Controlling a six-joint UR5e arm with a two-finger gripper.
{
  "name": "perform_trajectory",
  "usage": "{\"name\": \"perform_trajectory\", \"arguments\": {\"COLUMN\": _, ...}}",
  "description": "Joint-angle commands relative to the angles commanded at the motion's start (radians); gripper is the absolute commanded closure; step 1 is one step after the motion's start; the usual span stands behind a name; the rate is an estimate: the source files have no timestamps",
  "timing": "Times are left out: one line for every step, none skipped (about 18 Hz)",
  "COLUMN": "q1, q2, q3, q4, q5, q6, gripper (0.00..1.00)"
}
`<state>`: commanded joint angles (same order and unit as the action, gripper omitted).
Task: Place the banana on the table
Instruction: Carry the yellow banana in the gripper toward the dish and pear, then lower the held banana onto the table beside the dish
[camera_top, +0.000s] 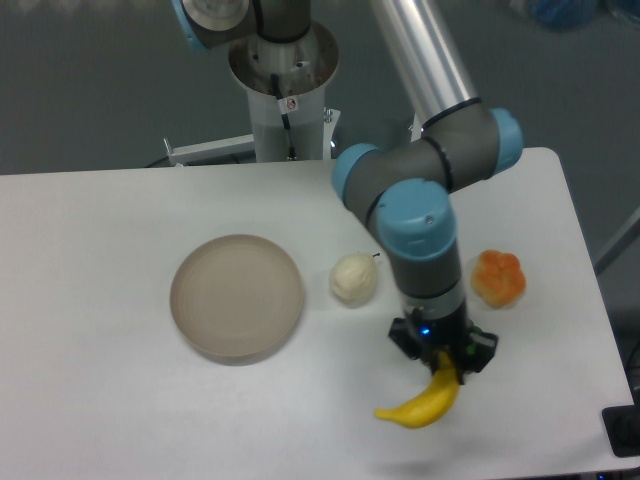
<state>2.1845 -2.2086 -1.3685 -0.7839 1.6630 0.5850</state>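
Fingers (443, 362) pinching banana (422, 404) by its upper end, w/ rest hanging over tabletop (100, 400). Risk: letting go too high, it's rolling toward front edge.

The upper end of the slim, curved, bright-yellow plastic banana (424, 402) is hidden inside the black two-finger tool (443, 352), whose fingertips are too dark and small to make out. The large flat white counter (120, 400) is cut off at the picture's left and bottom edges. The arm's silver upper tube runs out past the top edge.
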Motion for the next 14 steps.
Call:
{"name": "perform_trajectory", "arguments": {"q1": -0.015, "q2": -0.023, "q3": 0.002, "q4": 0.003, "q5": 0.0, "q6": -0.004, "gripper": 0.75}}
{"name": "perform_trajectory", "arguments": {"q1": -0.025, "q2": -0.035, "q3": -0.003, "q4": 0.003, "q5": 0.006, "q6": 0.01, "gripper": 0.75}}
{"name": "perform_trajectory", "arguments": {"q1": -0.026, "q2": -0.045, "q3": -0.014, "q4": 0.006, "q5": 0.009, "q6": 0.044, "gripper": 0.75}}
{"name": "perform_trajectory", "arguments": {"q1": -0.026, "q2": -0.045, "q3": -0.03, "q4": 0.008, "q5": 0.009, "q6": 0.091, "gripper": 0.75}}
{"name": "perform_trajectory", "arguments": {"q1": -0.026, "q2": -0.048, "q3": -0.05, "q4": 0.005, "q5": 0.009, "q6": 0.122, "gripper": 0.75}}
{"name": "perform_trajectory", "arguments": {"q1": -0.026, "q2": -0.046, "q3": -0.057, "q4": 0.005, "q5": 0.009, "q6": 0.127, "gripper": 0.75}}
{"name": "perform_trajectory", "arguments": {"q1": -0.026, "q2": -0.045, "q3": -0.066, "q4": 0.005, "q5": 0.008, "q6": 0.127, "gripper": 0.75}}
{"name": "perform_trajectory", "arguments": {"q1": -0.026, "q2": -0.043, "q3": -0.075, "q4": 0.003, "q5": 0.009, "q6": 0.127, "gripper": 0.75}}
{"name": "perform_trajectory", "arguments": {"q1": -0.026, "q2": -0.04, "q3": -0.083, "q4": 0.003, "q5": 0.009, "q6": 0.128, "gripper": 0.75}}
{"name": "perform_trajectory", "arguments": {"q1": -0.026, "q2": -0.039, "q3": -0.086, "q4": 0.003, "q5": 0.009, "q6": 0.131, "gripper": 0.75}}
{"name": "perform_trajectory", "arguments": {"q1": -0.026, "q2": -0.04, "q3": -0.092, "q4": 0.005, "q5": 0.009, "q6": 0.131, "gripper": 0.75}}
{"name": "perform_trajectory", "arguments": {"q1": -0.026, "q2": -0.042, "q3": -0.099, "q4": 0.005, "q5": 0.009, "q6": 0.13, "gripper": 0.75}}
{"name": "perform_trajectory", "arguments": {"q1": -0.026, "q2": -0.042, "q3": -0.106, "q4": 0.005, "q5": 0.009, "q6": 0.13, "gripper": 0.75}}
{"name": "perform_trajectory", "arguments": {"q1": -0.026, "q2": -0.04, "q3": -0.109, "q4": 0.003, "q5": 0.001, "q6": 0.125, "gripper": 0.75}}
